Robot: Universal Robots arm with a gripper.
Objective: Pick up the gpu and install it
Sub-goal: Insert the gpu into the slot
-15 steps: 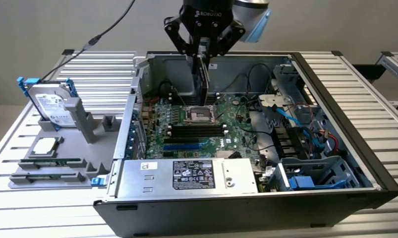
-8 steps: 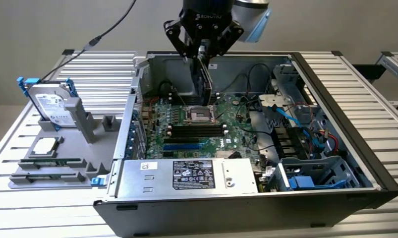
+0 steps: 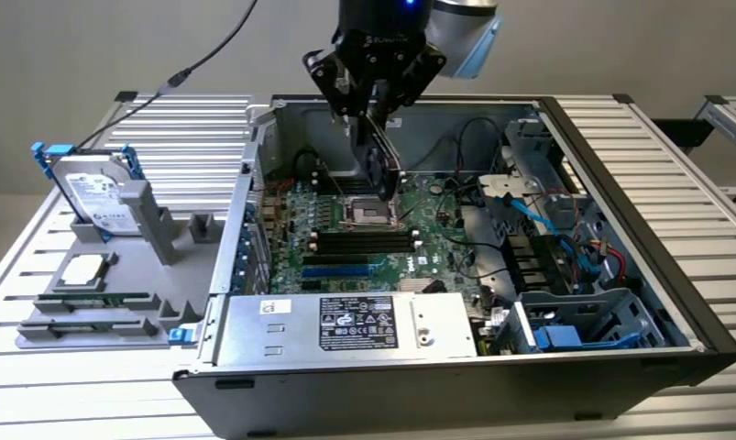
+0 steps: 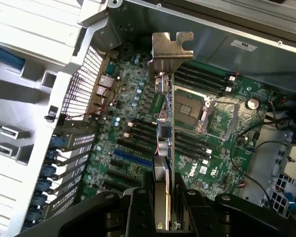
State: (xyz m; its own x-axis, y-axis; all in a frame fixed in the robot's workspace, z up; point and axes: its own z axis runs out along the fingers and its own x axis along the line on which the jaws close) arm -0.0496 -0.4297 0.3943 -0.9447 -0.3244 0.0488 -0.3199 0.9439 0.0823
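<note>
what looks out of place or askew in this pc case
Nothing looks damaged or spilled. The one thing not in its place is the gpu: the gripper holds it edge-on above the motherboard, in no slot.

The gpu (image 4: 166, 133) has a shiny metal end; the tool (image 3: 374, 117) is dull black; the worktop (image 3: 661, 165) is ribbed silver metal

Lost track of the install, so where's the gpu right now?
In the exterior view the gpu hangs in the gripper inside the open computer case, over the motherboard near its CPU socket.
</note>
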